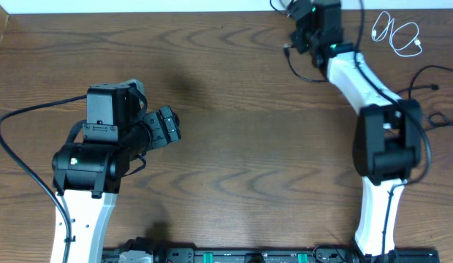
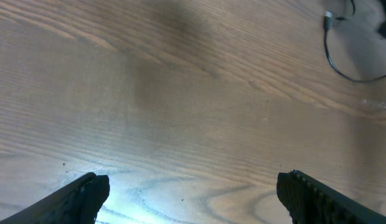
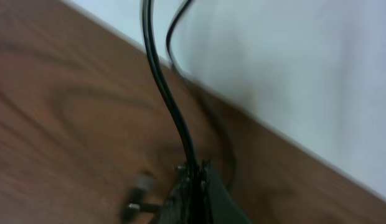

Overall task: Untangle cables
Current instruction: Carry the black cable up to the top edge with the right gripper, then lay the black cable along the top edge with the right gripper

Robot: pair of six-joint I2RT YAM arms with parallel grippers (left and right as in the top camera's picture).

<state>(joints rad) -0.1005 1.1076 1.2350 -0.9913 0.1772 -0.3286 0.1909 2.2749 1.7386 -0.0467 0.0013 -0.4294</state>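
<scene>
My right gripper (image 1: 302, 35) is at the far edge of the table, shut on a black cable (image 1: 298, 67). In the right wrist view the shut jaws (image 3: 192, 171) pinch the black cable (image 3: 171, 112), which runs up toward the wall; a blurred end plug (image 3: 139, 185) hangs at the left. The left wrist view shows that cable's loop (image 2: 342, 70) at the top right. The white cable (image 1: 399, 33) lies in loose loops at the far right. Another black cable (image 1: 431, 71) lies at the right edge. My left gripper (image 1: 170, 126) is open and empty; its fingers (image 2: 193, 199) are spread over bare wood.
The brown wooden table (image 1: 234, 146) ends at a white wall along the far edge (image 3: 292, 68). The right arm's white link (image 1: 358, 77) stretches diagonally over the right side. A thick black wire (image 1: 22, 157) curves from the left arm.
</scene>
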